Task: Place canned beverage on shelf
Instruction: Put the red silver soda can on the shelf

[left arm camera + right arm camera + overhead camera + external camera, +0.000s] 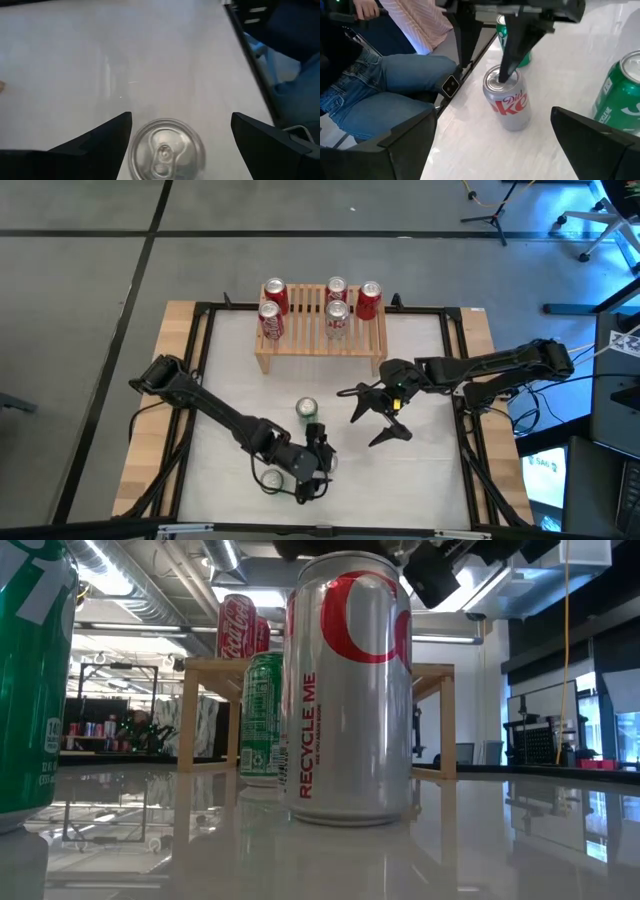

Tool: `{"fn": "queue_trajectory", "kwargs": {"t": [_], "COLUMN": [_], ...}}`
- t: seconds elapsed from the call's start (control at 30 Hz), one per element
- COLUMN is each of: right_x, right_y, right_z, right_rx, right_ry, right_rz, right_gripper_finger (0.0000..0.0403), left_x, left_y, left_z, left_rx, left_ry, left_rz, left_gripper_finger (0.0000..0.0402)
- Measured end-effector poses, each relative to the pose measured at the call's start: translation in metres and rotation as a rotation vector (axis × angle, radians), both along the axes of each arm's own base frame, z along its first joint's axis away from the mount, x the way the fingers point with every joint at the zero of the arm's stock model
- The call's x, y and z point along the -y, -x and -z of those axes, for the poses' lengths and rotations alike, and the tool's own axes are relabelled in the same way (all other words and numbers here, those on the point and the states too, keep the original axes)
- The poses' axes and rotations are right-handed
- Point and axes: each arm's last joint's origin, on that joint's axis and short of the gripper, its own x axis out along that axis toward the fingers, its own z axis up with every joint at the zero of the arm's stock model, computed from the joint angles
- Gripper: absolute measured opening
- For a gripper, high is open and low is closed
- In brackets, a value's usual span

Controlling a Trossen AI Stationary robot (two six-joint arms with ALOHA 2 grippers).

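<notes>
A silver Diet Coke can (507, 102) stands upright on the white table near its front edge. In the high view my left gripper (322, 468) hides it. That gripper (181, 116) is open, just above the can's top (166, 150), with a finger to either side. A green can (307, 410) stands farther back and another can (272, 478) beside my left gripper. The light-wood shelf (305, 332) at the far side carries several red and silver cans. My right gripper (358, 418) hangs open right of the green can, holding nothing. My left gripper comes at the Diet Coke can slanting down from above. In the right wrist view one fingertip (506, 70) shows right at the can's top rim (492, 80). Whether it touches the can I cannot tell. The can stands upright on the table.
A person in jeans (380, 85) sits at the table's front edge. A black frame (455, 380) rims the white tabletop. In the low view the near green can (30, 680) fills the left edge. The white table between the green can and the shelf is bare.
</notes>
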Motion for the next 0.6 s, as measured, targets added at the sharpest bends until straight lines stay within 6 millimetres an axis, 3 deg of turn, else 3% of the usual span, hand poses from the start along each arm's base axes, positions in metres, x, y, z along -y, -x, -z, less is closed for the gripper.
{"fn": "queue_trajectory", "kwargs": {"t": [0.27,0.6], "right_x": [0.0,0.0], "right_y": [0.0,0.0], "right_z": [0.0,0.0], "right_rx": [-0.001,-0.002], "right_ry": [0.0,0.001], "right_rz": [0.0,0.0], "right_gripper_finger": [0.0386,0.0386], "left_x": [0.0,0.002], "left_y": [-0.004,-0.007], "left_z": [0.016,0.032], "left_rx": [-0.041,-0.101], "left_ry": [0.045,0.053], "left_rz": [-0.1,-0.099], "left_gripper_finger": [0.0331,0.0331]}}
